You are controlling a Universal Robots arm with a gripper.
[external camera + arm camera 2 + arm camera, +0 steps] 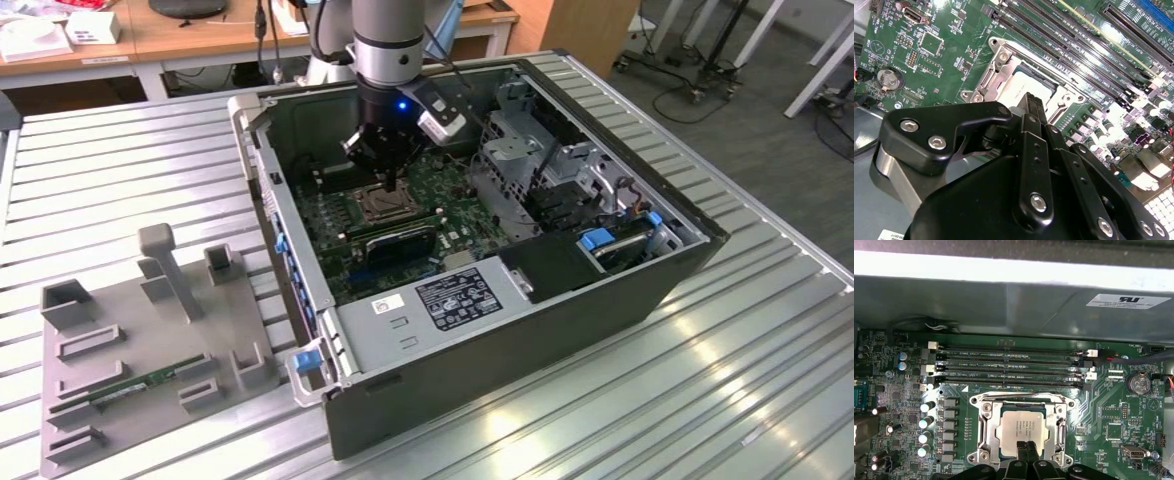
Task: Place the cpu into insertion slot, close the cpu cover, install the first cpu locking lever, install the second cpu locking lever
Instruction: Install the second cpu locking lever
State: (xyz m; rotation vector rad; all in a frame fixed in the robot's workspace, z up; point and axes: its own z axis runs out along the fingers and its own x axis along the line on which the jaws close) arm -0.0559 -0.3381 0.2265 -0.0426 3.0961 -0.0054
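The cpu (pixel 1019 426), a dull silver-tan square, lies flat in the insertion slot (pixel 378 207) on the green motherboard (pixel 1106 412). The silvery cpu cover (pixel 984 432) lies down around it, and the chip shows through its window. My gripper (pixel 1027 446) hangs straight over the socket. Its two black fingers are shut together with nothing between them, and their tips are at the chip's edge. In the second wrist view the fingers (pixel 1034 112) hide part of the cpu (pixel 1030 84). I cannot tell whether they touch the chip.
The motherboard sits deep in an open computer case (pixel 287 230) on a slatted metal table. Long black memory slots (pixel 1009 362) run beside the socket, with capacitors (pixel 926 420) on another side. A metal drive cage (pixel 514 150) stands close by. A grey fixture (pixel 147 340) holds a green memory stick (pixel 140 383).
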